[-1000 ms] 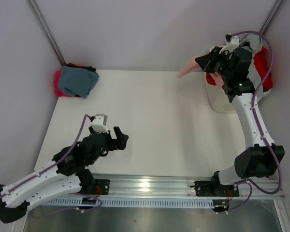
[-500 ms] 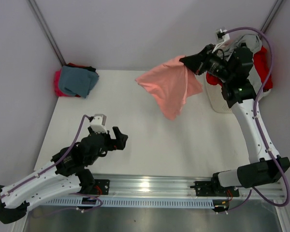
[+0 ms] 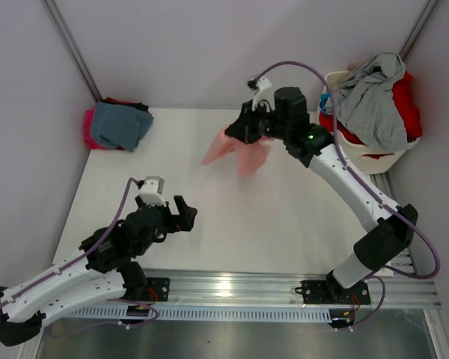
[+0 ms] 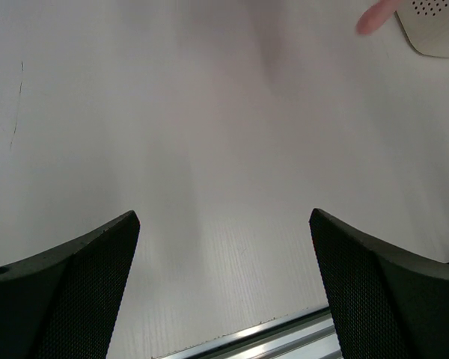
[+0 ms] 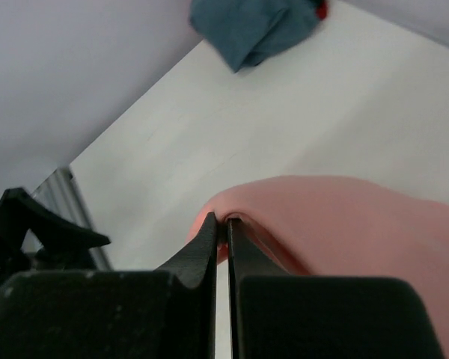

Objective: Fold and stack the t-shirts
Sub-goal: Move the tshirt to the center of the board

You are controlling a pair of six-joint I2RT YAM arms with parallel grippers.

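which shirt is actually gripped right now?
The salmon-pink shirt, pinched in the right gripper over the table. The teal-blue one lies in the far-left corner, the grey one drapes the basket.

salmon-pink shirt [image 3: 243,152], teal shirt [image 3: 118,125], grey shirt [image 3: 374,96], white basket [image 3: 370,158]

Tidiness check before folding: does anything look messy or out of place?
The grey shirt lies crumpled atop the basket, piled above its rim. The pink shirt hangs bunched from the shut right jaws. Nothing looks damaged.
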